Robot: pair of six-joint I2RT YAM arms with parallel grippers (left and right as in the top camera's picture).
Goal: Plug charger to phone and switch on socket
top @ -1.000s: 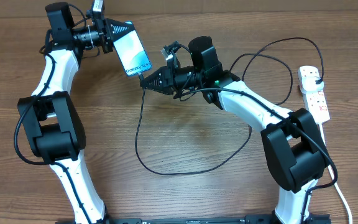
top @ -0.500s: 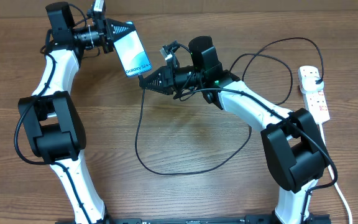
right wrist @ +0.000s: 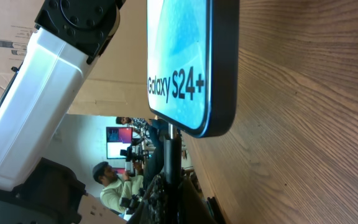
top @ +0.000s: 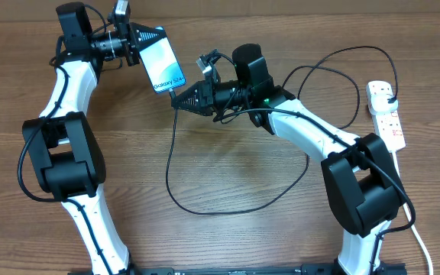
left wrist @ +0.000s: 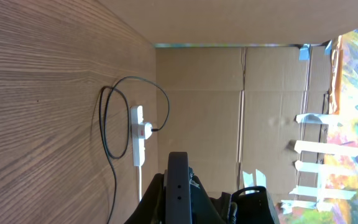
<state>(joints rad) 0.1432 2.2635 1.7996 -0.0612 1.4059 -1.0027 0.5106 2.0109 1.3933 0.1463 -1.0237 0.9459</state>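
Observation:
The phone (top: 164, 63), its cyan screen reading "Galaxy S24+", is held tilted above the table at the back left, with my left gripper (top: 148, 40) shut on its upper end. My right gripper (top: 182, 98) is shut on the charger's connector tip (right wrist: 171, 146). That tip meets the phone's lower edge (right wrist: 194, 127); I cannot tell how deep it sits. The black charger cable (top: 205, 210) loops over the table to its plug (top: 389, 93) in the white socket (top: 386, 114) at the right edge. In the left wrist view the phone's dark edge (left wrist: 178, 183) shows between the jaws.
The socket (left wrist: 138, 143) lies near a cardboard wall (left wrist: 229, 112) at the table's far side. Its thick white cord (top: 418, 241) runs off toward the front right. Both arm bases stand at the table's front edge.

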